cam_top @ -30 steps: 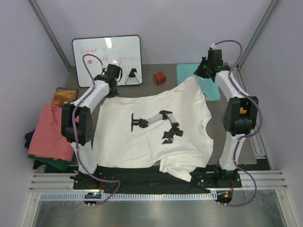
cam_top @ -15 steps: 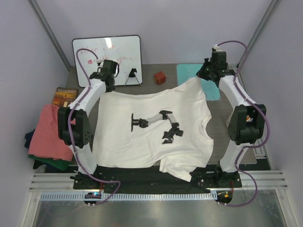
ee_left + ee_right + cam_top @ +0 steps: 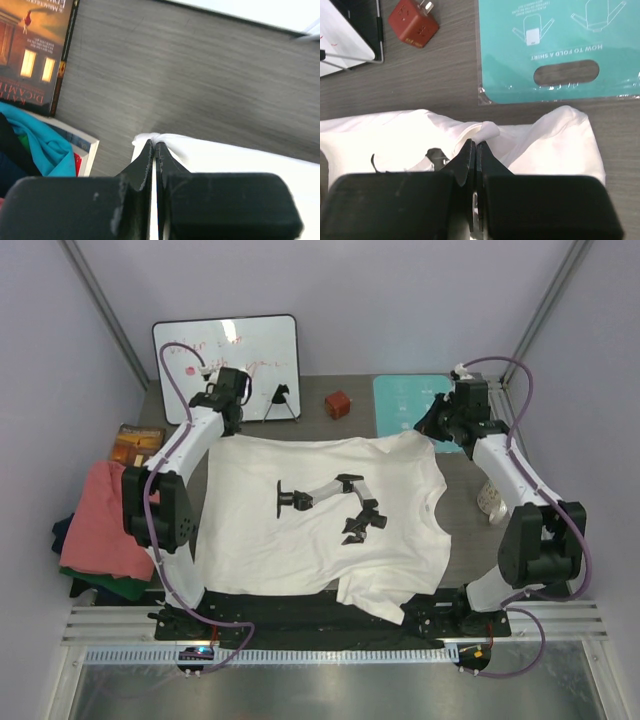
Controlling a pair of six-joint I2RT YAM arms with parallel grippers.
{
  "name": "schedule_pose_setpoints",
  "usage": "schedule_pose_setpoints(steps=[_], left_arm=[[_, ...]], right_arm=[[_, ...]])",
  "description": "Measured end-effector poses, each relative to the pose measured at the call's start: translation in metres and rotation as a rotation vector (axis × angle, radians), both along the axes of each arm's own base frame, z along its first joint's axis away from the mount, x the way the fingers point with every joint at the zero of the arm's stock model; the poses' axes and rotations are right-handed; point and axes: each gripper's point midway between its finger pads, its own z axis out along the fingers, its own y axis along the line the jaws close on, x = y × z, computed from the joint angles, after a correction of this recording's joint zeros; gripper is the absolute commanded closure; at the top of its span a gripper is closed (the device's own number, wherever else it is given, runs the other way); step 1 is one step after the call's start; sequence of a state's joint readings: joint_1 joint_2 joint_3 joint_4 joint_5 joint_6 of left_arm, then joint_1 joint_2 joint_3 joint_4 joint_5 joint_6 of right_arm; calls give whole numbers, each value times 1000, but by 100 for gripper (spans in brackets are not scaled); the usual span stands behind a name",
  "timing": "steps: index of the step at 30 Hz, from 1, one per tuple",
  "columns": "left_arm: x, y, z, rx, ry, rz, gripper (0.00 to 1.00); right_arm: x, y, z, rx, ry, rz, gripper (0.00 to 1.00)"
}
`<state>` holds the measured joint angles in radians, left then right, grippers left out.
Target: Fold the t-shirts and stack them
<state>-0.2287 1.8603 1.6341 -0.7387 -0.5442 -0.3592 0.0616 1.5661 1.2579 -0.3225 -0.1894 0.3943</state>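
Pinched tight on the far corners of the white shirt (image 3: 300, 535) with left gripper (image 3: 154, 146) and right gripper (image 3: 474, 145); spread flat mid-table between the arms. Could slip from either thin pinch, or skew and bunch, if pulled unevenly.

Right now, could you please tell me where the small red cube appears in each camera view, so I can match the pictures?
Top external: the red cube sits at the table's far side, between the whiteboard and the teal mat.
Left wrist: not in it.
Right wrist: upper left, left of the teal mat.
Shared landmark: the white t-shirt, seen in all three views, its edge at the jaws in both wrist views.
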Motion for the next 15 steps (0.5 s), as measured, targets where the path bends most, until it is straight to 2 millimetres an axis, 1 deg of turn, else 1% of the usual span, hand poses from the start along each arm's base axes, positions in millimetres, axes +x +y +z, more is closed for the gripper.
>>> schedule_pose_setpoints(steps=[2,6,8,11,15], left_arm=[[-8,3,-6,8,20,8,100],[-34,10,-25,21,79,35,100],[-48,14,-34,30,117,53,100],[-57,18,-39,40,145,78,100],[-63,22,-40,54,153,103,100]], right_arm=[[-15,1,2,9,-3,7,99],[-42,4,6,32,-17,21,99],[-55,5,6,41,-21,26,99],[-72,7,-5,52,3,40,99],[-92,10,-30,68,73,56,99]])
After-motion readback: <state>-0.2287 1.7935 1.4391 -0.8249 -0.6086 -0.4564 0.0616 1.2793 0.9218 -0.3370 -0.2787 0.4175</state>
